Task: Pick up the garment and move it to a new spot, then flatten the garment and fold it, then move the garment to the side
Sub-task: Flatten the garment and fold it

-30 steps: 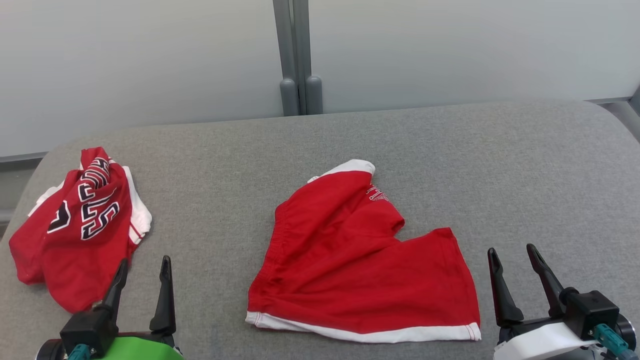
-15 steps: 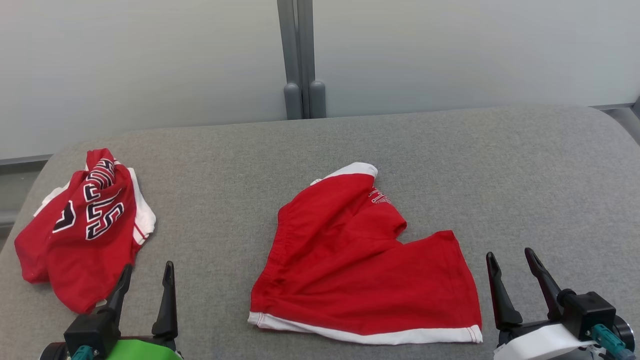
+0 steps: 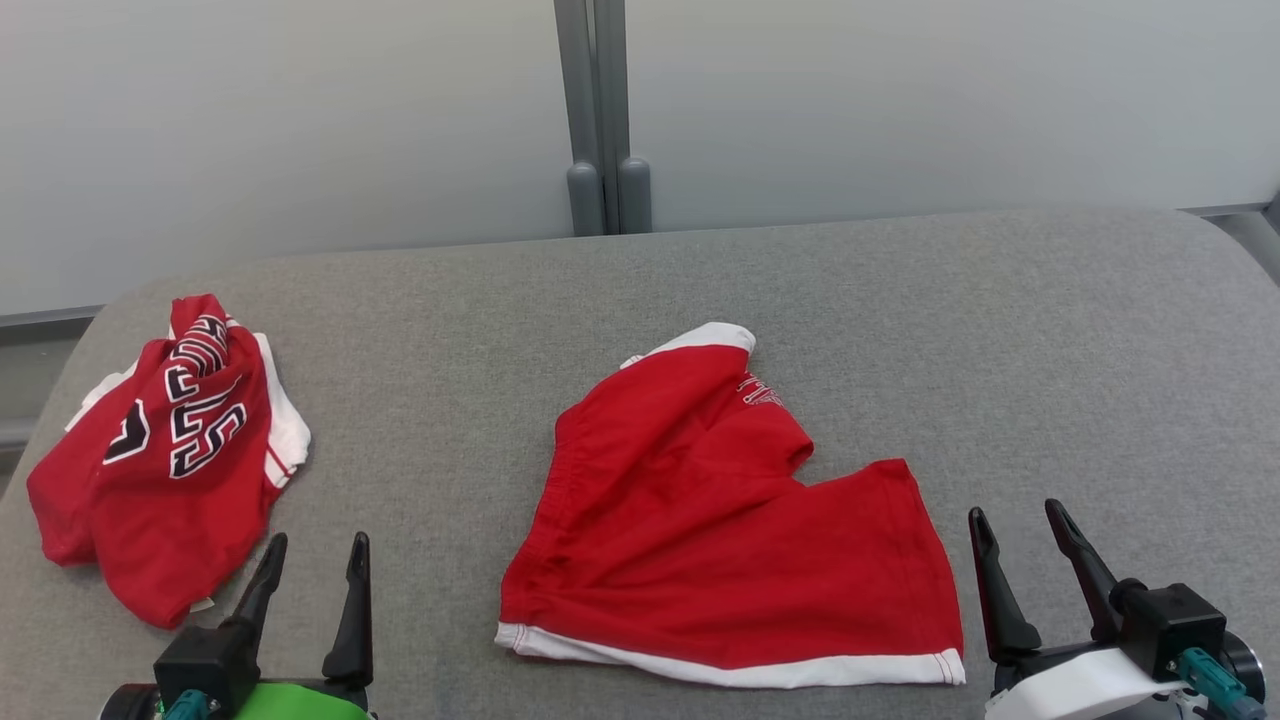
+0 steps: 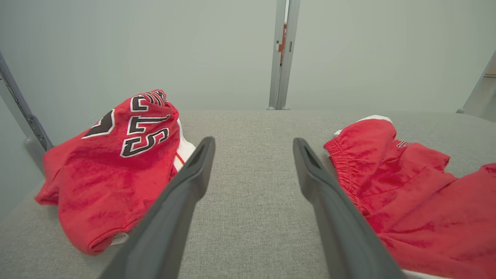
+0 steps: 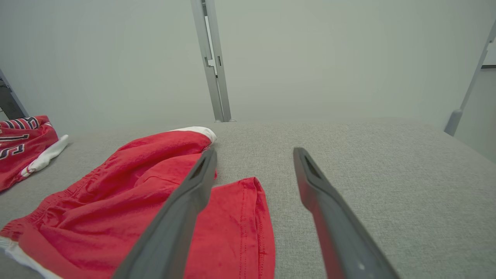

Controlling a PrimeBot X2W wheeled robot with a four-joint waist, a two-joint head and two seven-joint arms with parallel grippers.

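Fingers [image 3: 352, 610] spread, gripping nothing, on left gripper [image 3: 318, 545] and right gripper [image 3: 1015, 512]. Between them the red shorts [image 3: 720, 540] lie mid-frame, one leg folded over. A shallow pinch would likely lift one layer and bunch it, and the left fingers sit near the crumpled jersey [image 3: 170, 450] at left, which could snag. The hem runs along the bottom; the grey padded surface [image 3: 1050, 350] has bare room at upper right.

Grey cushion [image 3: 900, 300] (frosted panels [image 3: 280, 120] behind)

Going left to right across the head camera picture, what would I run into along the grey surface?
crumpled red jersey → left pincer → red shorts → right pincer
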